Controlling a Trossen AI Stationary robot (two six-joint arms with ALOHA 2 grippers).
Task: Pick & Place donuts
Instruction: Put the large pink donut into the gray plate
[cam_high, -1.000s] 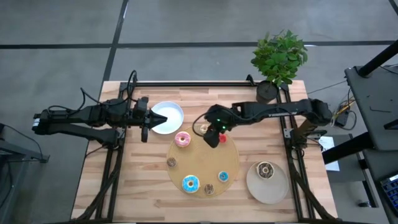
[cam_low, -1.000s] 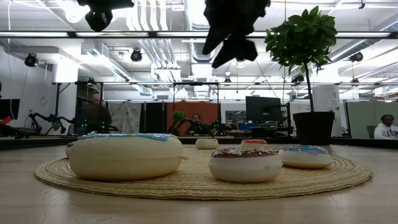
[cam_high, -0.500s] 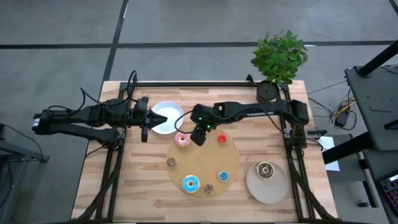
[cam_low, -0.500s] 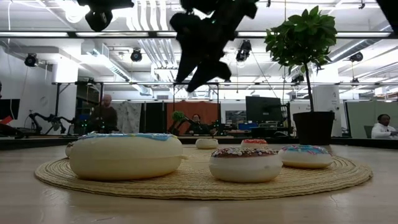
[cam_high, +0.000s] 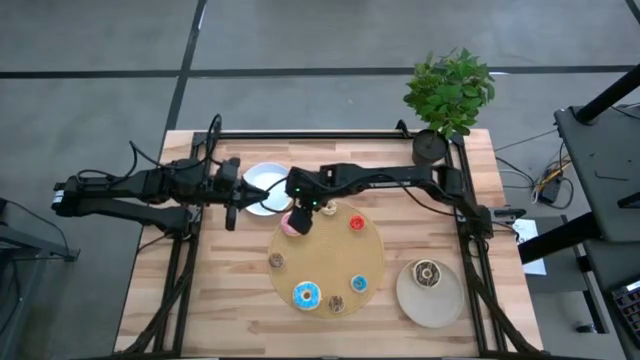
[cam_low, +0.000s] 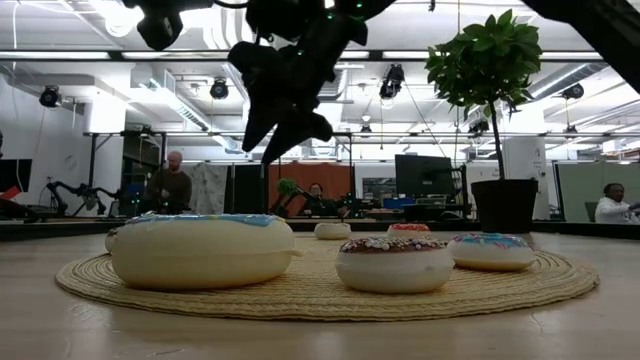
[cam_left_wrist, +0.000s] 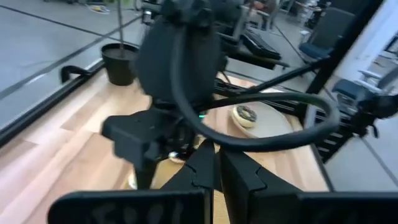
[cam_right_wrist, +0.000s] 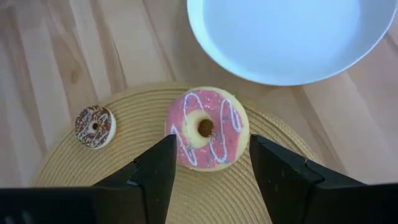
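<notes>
The wooden worktop (cam_high: 220, 300) carries a round woven mat (cam_high: 325, 270) where the pink donut (cam_right_wrist: 206, 128) lies flat near the edge by the white plate (cam_right_wrist: 280, 37). It looks light, slightly soft and smooth-iced, so it is probably best pinched across its outer rim. Since a second ago the right pincer (cam_right_wrist: 211, 165) has swung from over the red donut (cam_high: 356, 223) to hover above the pink one, fingers apart, while the left pincer (cam_high: 232, 215) waits closed beside the plate.

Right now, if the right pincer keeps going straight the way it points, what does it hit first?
The pink donut. The open right pincer points down at it, fingers either side, on the woven mat. How far above it hangs is unclear.
</notes>
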